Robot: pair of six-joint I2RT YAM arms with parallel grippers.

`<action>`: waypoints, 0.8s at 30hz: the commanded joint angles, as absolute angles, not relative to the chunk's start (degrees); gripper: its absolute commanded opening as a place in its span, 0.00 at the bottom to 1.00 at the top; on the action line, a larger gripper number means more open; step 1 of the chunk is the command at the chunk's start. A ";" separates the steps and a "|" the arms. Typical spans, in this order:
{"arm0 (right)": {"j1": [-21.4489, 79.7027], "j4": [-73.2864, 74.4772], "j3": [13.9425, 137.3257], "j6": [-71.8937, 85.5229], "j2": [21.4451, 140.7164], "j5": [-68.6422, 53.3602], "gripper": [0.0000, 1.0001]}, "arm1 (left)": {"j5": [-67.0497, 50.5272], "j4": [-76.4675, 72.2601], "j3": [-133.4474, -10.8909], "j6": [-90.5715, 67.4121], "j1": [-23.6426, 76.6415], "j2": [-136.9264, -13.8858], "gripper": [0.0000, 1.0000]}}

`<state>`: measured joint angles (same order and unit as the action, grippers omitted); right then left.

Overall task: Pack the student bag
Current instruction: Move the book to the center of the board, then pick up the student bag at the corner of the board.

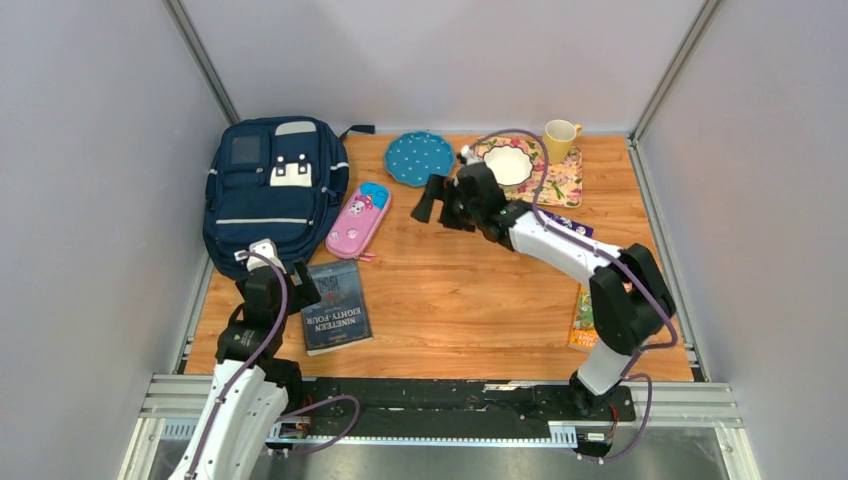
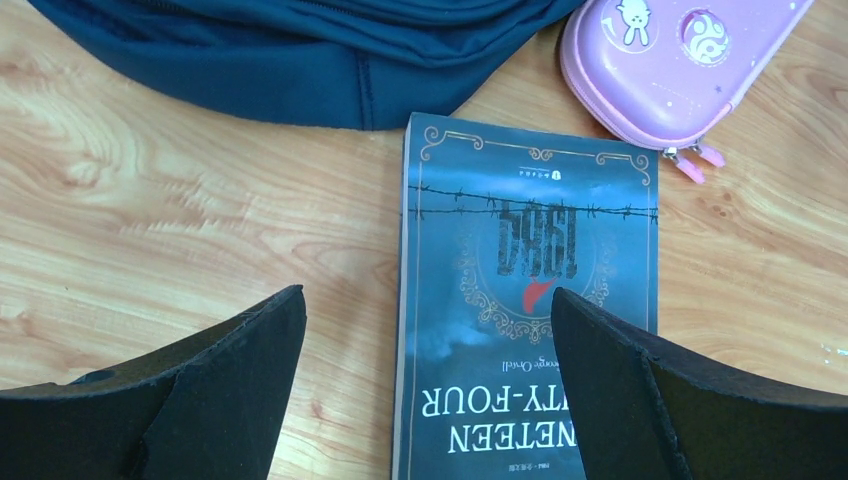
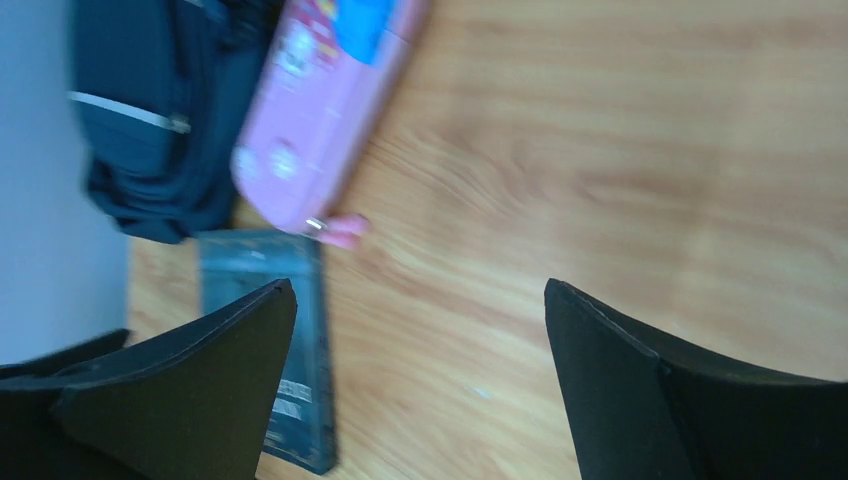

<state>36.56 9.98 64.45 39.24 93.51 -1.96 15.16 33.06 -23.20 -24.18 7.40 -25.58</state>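
Plainly left gripper [image 2: 428, 296] and right gripper [image 3: 418, 286] spread empty; pencil case [image 1: 358, 220] and book [image 1: 336, 306] lie beside the student bag [image 1: 262, 205]

Left pincer [image 2: 425, 300] and right pincer [image 3: 420, 285] both gape wide, holding nothing.

**Open centre, crowded left**

Bare table [image 1: 470, 300] wood spans the centre. 3 things sit close together on the left: the student bag [image 1: 272, 190], pink pencil case [image 1: 358, 219] and book [image 1: 336, 305]. A blue plate [image 1: 420, 158] and placemat [image 1: 565, 185] line the far edge.
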 commanded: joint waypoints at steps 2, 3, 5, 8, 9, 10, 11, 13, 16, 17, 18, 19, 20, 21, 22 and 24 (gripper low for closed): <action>36.39 6.94 87.12 35.95 106.41 -15.45 0.98 | 17.92 34.01 -25.23 -29.70 7.38 -27.33 0.99; 36.30 7.47 90.15 36.21 109.31 -16.08 0.98 | 18.63 34.19 -25.14 -30.84 7.38 -27.60 0.99; 36.39 8.87 100.92 36.56 117.57 -20.18 0.98 | 20.29 34.10 -25.14 -32.42 7.29 -27.95 0.99; 36.56 12.22 112.38 37.96 128.79 -22.13 0.98 | 19.96 33.22 -25.40 -34.10 7.29 -29.09 0.99; 36.65 11.61 118.59 39.45 131.28 -23.11 0.97 | 19.69 33.66 -25.84 -34.28 7.21 -29.79 0.99; 36.74 10.64 121.26 40.25 134.09 -23.46 0.97 | 19.69 33.92 -26.71 -34.28 7.21 -30.14 0.99; 36.91 9.42 124.07 40.86 138.38 -23.81 0.97 | 19.95 34.10 -26.89 -34.19 7.21 -30.41 0.99; 37.26 6.43 131.54 42.54 142.98 -23.29 0.97 | 20.74 33.66 -26.81 -33.93 7.21 -30.59 0.99; 38.05 10.52 148.27 41.66 153.43 -22.51 0.98 | 21.36 33.22 -26.81 -33.58 6.95 -30.94 0.99; 38.06 10.02 150.45 42.01 155.72 -21.46 0.98 | 20.84 32.96 -26.81 -33.49 6.86 -31.55 0.99; 38.06 8.89 151.51 42.62 157.83 -21.10 0.98 | 20.48 32.35 -26.72 -33.14 6.77 -31.81 0.99; 38.23 6.27 150.39 43.50 158.03 -20.57 0.98 | 20.39 32.08 -26.63 -33.13 6.51 -32.25 0.99; 38.32 5.46 149.34 43.42 157.94 -19.61 0.98 | 20.30 31.65 -26.63 -32.70 6.24 -33.21 0.99; 38.41 5.19 148.46 42.98 157.42 -19.34 0.98 | 20.39 30.60 -26.37 -32.70 5.54 -33.83 0.99; 38.58 4.40 146.71 42.28 156.98 -19.60 0.98 | 20.39 29.54 -26.19 -32.78 4.84 -34.45 0.99; 39.11 3.61 145.64 41.14 155.75 -20.83 0.98 | 18.55 27.00 -25.84 -32.69 2.91 -36.55 0.99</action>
<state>38.02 7.81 145.56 42.22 158.58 -20.51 19.68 32.69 -24.51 -32.84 5.72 -34.00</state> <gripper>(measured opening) 0.982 0.992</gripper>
